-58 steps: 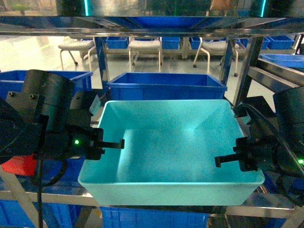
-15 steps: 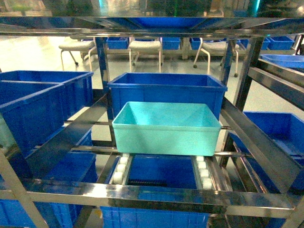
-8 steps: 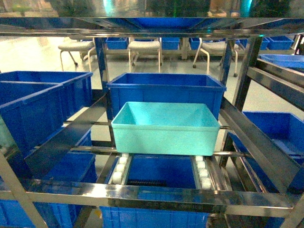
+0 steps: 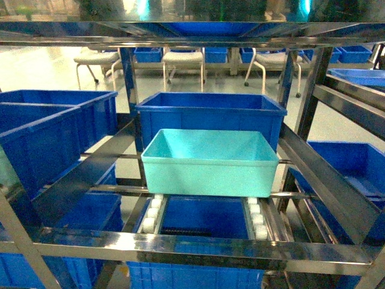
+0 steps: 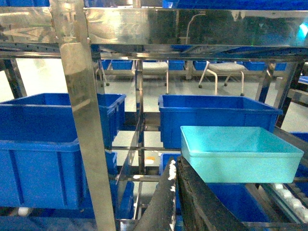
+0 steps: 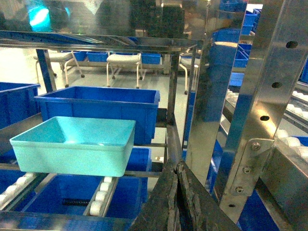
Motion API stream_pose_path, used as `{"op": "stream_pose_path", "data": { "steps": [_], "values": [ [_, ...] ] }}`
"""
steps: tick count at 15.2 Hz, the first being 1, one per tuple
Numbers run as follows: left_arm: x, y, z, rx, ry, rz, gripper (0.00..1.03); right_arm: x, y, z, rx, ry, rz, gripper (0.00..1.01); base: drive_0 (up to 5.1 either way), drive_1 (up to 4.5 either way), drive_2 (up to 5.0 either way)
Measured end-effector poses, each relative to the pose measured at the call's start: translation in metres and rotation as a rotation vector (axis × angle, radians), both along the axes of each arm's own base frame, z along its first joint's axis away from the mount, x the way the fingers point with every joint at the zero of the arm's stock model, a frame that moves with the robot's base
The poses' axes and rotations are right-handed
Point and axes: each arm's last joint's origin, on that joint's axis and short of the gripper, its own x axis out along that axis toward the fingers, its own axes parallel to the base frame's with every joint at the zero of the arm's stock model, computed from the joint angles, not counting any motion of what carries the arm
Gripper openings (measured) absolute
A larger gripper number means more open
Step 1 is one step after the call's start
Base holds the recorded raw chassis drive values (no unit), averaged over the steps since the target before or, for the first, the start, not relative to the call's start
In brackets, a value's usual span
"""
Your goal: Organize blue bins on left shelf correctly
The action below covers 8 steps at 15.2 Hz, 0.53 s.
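Head view: turquoise bin (image 4: 210, 162) sits on white rollers (image 4: 150, 215) of steel shelf (image 4: 198, 245), centre, touching dark blue crate (image 4: 210, 114) at its 12 o'clock. More blue crates (image 4: 48, 132) at 9. Left gripper (image 5: 175, 192) & right gripper (image 6: 177, 197): fingers pressed together, holding nothing, well apart from bin.

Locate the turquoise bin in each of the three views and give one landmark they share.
Head: turquoise bin sits center, on the roller tracks.
Left wrist: bin is right of center, above the shut gripper.
Right wrist: bin is at left, left of the shut gripper.
Shared landmark: the dark blue crate directly behind the bin.
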Motion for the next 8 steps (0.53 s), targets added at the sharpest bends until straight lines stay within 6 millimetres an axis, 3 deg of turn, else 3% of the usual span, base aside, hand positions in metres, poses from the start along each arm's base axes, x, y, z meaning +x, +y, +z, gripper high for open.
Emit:
{"op": "stream_pose_path", "data": {
  "steps": [8],
  "values": [
    [-0.014, 0.0, 0.0, 0.0, -0.002, 0.0, 0.02, -0.018, 0.0, 0.002, 0.0, -0.006, 0.0, 0.02, 0.0, 0.0, 0.0]
  ]
}}
